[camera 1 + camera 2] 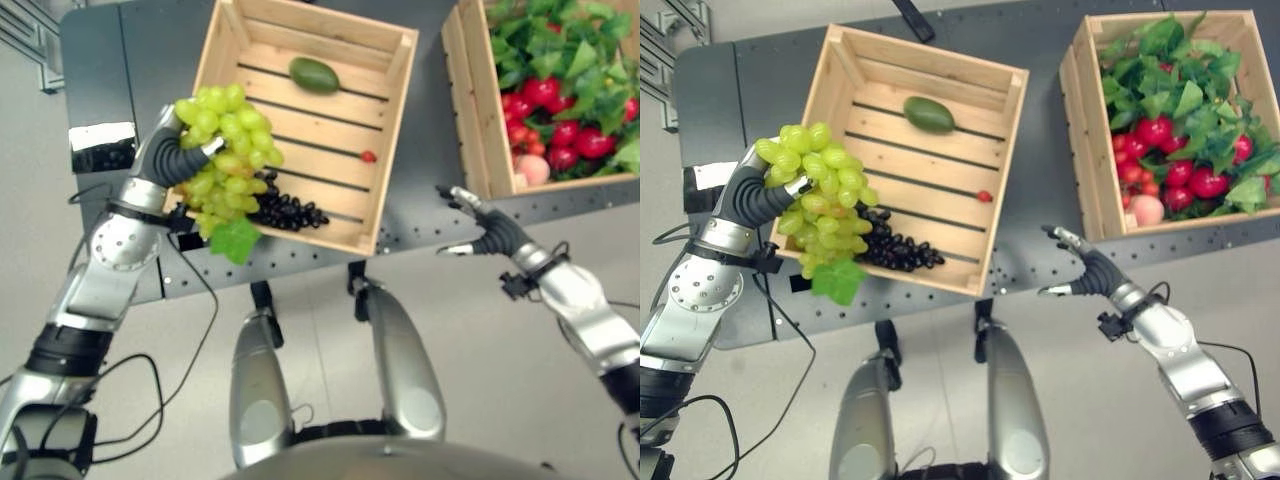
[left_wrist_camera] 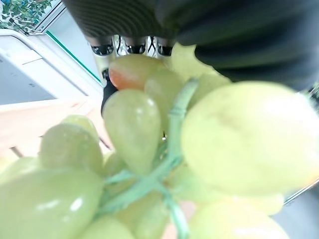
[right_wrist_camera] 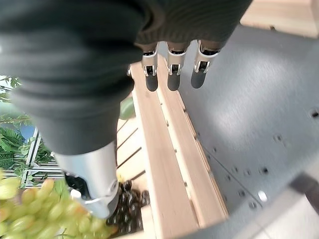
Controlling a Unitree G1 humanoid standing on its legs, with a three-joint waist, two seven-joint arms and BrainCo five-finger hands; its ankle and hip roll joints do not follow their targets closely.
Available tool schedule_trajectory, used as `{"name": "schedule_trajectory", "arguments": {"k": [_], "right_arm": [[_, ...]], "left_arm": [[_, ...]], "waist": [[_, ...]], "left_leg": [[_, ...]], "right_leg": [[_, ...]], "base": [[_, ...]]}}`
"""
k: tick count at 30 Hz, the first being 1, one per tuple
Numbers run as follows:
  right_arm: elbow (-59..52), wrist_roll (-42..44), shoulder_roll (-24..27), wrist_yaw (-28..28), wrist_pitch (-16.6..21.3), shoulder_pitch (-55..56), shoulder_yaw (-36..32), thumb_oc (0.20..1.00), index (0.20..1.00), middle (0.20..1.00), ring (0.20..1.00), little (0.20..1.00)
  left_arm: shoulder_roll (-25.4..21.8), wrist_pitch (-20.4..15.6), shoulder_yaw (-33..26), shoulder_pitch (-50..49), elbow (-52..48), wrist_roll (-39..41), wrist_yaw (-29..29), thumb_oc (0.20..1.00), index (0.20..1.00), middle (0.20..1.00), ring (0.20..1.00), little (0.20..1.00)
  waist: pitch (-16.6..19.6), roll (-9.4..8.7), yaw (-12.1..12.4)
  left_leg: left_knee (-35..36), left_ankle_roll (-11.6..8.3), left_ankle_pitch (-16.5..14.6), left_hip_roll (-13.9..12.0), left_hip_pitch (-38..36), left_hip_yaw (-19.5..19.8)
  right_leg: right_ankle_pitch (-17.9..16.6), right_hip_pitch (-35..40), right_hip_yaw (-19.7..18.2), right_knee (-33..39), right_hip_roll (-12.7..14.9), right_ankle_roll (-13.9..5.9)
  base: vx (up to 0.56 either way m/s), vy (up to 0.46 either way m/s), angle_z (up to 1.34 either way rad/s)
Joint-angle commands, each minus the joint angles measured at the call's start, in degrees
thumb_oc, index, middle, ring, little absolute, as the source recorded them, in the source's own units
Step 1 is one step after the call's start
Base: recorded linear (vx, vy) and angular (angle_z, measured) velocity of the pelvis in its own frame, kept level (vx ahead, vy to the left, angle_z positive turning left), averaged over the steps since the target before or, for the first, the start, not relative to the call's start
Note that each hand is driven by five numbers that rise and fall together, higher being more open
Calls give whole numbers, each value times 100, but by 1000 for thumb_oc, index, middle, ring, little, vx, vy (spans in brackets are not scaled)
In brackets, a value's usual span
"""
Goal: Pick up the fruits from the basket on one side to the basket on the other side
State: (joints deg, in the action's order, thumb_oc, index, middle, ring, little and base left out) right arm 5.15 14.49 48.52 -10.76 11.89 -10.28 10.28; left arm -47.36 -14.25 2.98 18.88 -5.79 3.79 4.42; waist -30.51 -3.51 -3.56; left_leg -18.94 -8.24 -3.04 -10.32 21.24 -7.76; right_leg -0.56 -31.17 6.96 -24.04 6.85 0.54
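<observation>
A: So, nearest to us, our left hand (image 1: 768, 195) has its fingers curled round the green grape bunch (image 1: 825, 190), holding it above the near-left corner of the left crate (image 1: 995, 175), at about eight o'clock of that crate.

B: And our right hand (image 1: 1085, 272)?

A: Fingers spread and relaxed, nothing in it, hovering over the table (image 1: 1040, 250) between the two crates, just off the near-left corner of the right crate (image 1: 1090, 170).

B: What sits under the grapes?

A: A dark grape bunch (image 1: 898, 250) lies on the slats at six o'clock, partly beneath the green one. Further in, a small red fruit (image 1: 984, 196) at three o'clock, and an avocado (image 1: 929, 114) toward twelve. The right crate is still heaped with red fruits (image 1: 1170, 150) and leaves.

B: Where could we slip up?

A: We judge the bunch hangs partly outside the crate wall. Letting go there could drop it on the rim and spill it to the floor. The wrist view shows the grip lying on grapes and stem, so loose grapes could tear off if we swing. Lowering straight down may also crush the dark bunch.
</observation>
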Motion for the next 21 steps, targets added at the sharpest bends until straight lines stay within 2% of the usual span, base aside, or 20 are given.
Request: {"name": "schedule_trajectory", "arguments": {"k": [1, 3, 5, 6, 10, 11, 17, 21], "right_arm": [[-327, 671, 285, -95, 200, -378, -212, 1000, 1000, 1000, 1000, 1000], [-400, 1087, 346, -294, 141, -657, -80, 1000, 1000, 1000, 1000, 1000], [-401, 1088, 345, -295, 139, -661, -81, 1000, 1000, 1000, 1000, 1000], [-414, 1416, 309, -416, 74, -845, 46, 1000, 1000, 1000, 1000, 1000], [-424, 1816, 152, -444, 12, -1080, 172, 1000, 1000, 1000, 1000, 1000], [-446, 1934, 116, -485, -34, -1190, 283, 1000, 1000, 1000, 1000, 1000], [-533, 2276, 100, -774, -257, -1572, 830, 1000, 1000, 1000, 1000, 1000], [-558, 2689, -161, -894, -366, -1813, 1184, 1000, 1000, 1000, 1000, 1000]], "left_arm": [[126, -556, -77, 86, -606, 884, -217, 200, 200, 200, 200, 200], [79, -582, 39, 109, -710, 1326, -464, 200, 200, 200, 200, 200], [77, -580, 34, 108, -713, 1328, -466, 200, 200, 200, 200, 200], [116, -577, 161, 138, -703, 1448, -549, 200, 200, 200, 200, 200], [96, -578, 303, 218, -703, 1728, -711, 200, 200, 200, 200, 200], [40, -569, 411, 270, -689, 1839, -803, 200, 200, 200, 200, 200], [-75, -539, 696, 492, -677, 1985, -967, 200, 200, 200, 200, 200], [-48, -512, 901, 608, -687, 2097, -1056, 200, 200, 200, 200, 200]], "waist": [[515, 199, 7], [653, 247, 70], [661, 246, 65], [799, 275, 113], [1111, 317, 167], [1281, 320, 186], [1665, 271, 212], [1858, 225, 233]], "left_leg": [[43, 196, 108, 60, -81, -17], [110, 195, 63, 116, -330, 30], [140, 200, 102, 121, -320, 32], [218, 204, 98, 173, -473, 79], [452, 191, 160, 226, -762, 153], [633, 193, 221, 240, -920, 176], [1054, 216, 321, 261, -1327, 168], [1070, 236, 264, 260, -1523, 114]], "right_leg": [[370, 546, -146, 82, 363, -799], [427, 831, -102, 104, 412, -825], [388, 827, -97, 140, 411, -822], [415, 1035, -26, 195, 450, -841], [407, 1427, 119, 446, 472, -875], [386, 1609, 192, 615, 442, -892], [267, 2024, 364, 1034, 438, -948], [260, 2248, 385, 1150, 450, -959]], "base": [[83, 32, 13], [85, 25, 16], [50, 12, 16], [80, 21, 19], [91, 13, 28], [64, 10, 22], [52, 4, 10], [48, 5, 3]]}}
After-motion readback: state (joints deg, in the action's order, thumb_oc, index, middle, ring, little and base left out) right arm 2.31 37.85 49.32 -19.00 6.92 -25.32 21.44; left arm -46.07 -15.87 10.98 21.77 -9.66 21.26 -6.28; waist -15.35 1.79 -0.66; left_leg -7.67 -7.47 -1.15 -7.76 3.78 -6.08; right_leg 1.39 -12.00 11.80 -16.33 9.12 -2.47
